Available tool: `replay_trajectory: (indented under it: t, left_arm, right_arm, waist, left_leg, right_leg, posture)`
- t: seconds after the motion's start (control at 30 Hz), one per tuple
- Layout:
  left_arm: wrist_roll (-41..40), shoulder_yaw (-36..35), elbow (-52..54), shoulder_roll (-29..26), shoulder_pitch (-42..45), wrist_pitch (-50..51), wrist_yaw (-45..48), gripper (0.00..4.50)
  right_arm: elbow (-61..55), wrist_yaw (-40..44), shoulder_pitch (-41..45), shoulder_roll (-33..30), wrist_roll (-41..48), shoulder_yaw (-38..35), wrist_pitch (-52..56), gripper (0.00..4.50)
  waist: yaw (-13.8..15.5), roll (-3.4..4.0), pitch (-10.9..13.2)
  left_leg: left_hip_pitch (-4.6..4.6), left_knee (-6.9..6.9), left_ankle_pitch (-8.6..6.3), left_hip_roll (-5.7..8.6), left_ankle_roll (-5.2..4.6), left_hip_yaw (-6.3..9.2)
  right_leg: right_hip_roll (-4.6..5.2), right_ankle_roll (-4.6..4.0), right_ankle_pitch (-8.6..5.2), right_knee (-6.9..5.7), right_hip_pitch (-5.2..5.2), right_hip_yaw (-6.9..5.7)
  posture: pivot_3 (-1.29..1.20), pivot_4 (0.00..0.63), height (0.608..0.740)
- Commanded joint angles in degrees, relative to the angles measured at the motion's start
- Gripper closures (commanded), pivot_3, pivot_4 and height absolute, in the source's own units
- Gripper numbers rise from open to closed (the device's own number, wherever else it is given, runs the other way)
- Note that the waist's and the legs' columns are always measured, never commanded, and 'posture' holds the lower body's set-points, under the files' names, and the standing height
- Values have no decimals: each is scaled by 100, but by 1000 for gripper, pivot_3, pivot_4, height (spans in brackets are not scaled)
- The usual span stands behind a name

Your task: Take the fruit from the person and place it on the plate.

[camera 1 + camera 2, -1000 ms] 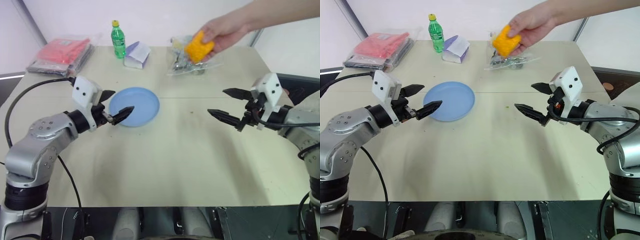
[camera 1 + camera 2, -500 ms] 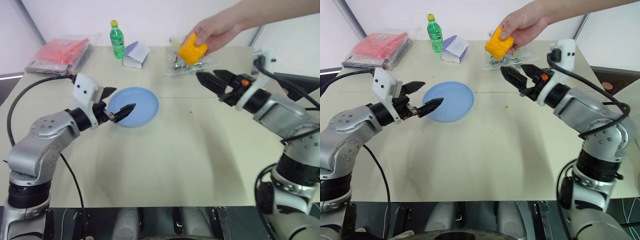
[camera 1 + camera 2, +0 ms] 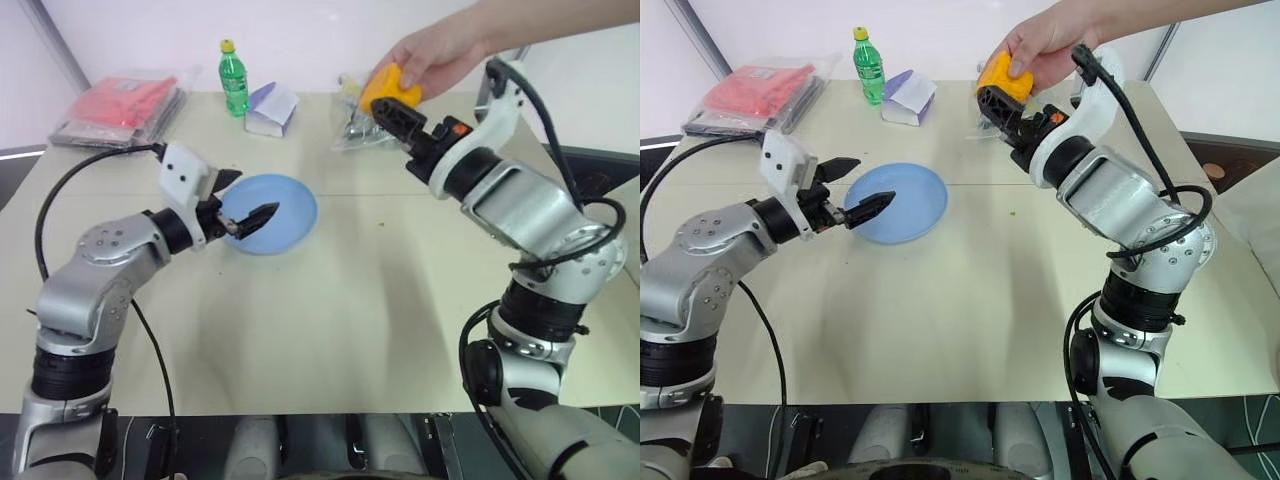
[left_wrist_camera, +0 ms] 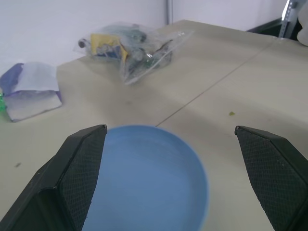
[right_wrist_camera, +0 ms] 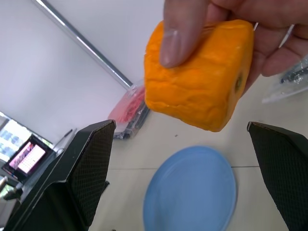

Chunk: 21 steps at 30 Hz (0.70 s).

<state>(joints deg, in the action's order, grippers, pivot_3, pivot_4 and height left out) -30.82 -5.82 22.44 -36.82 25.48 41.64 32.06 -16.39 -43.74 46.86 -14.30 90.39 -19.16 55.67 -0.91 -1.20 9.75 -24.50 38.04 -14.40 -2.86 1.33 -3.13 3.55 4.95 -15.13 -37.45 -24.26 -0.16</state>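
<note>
A person's hand (image 3: 440, 55) holds the orange-yellow fruit (image 3: 390, 88) in the air above the far side of the table. My right gripper (image 3: 388, 110) stands open just below and in front of the fruit. In the right wrist view the fruit (image 5: 197, 77) sits ahead of the wide-open fingers (image 5: 82, 168), with no contact visible. The light blue plate (image 3: 295, 210) lies on the table left of centre. My left gripper (image 3: 255, 195) hovers open over the plate's near-left rim, nothing between its fingers, and the plate (image 4: 144, 178) shows between them in the left wrist view.
A clear bag of mixed items (image 3: 355, 130) lies on the table under the person's hand. A green bottle (image 3: 236, 78), a white-and-purple packet (image 3: 272, 108) and red packets in plastic (image 3: 125, 105) stand along the far edge. The beige table (image 3: 330, 320) ends near me.
My right arm has risen and swung left and away from me, its wrist rolling over, so the open gripper now reaches the fruit. The left gripper has hardly moved.
</note>
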Motion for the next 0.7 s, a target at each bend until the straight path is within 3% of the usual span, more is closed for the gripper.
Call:
replay_trajectory:
  t: [0.03, 0.7]
  left_arm:
    - [79, -48, 79, 5, 106, -171, 12, 39]
    - [156, -65, 255, 114, 15, -153, -15, 39]
  right_arm:
    - [97, -232, 257, -105, 194, 90, -344, 0]
    - [907, -582, 924, 7, -407, 551, -987, 0]
  waist:
    - [0, 0, 0]
    - [2, 1, 1]
  left_leg:
    - [0, 0, 0, 0, 0, 0]
    - [-2, -5, 0, -2, 0, 10]
  right_leg:
    - [0, 0, 0, 0, 0, 0]
    - [0, 0, 0, 3, -5, 2]
  posture:
    - [0, 150, 731]
    - [0, 150, 731]
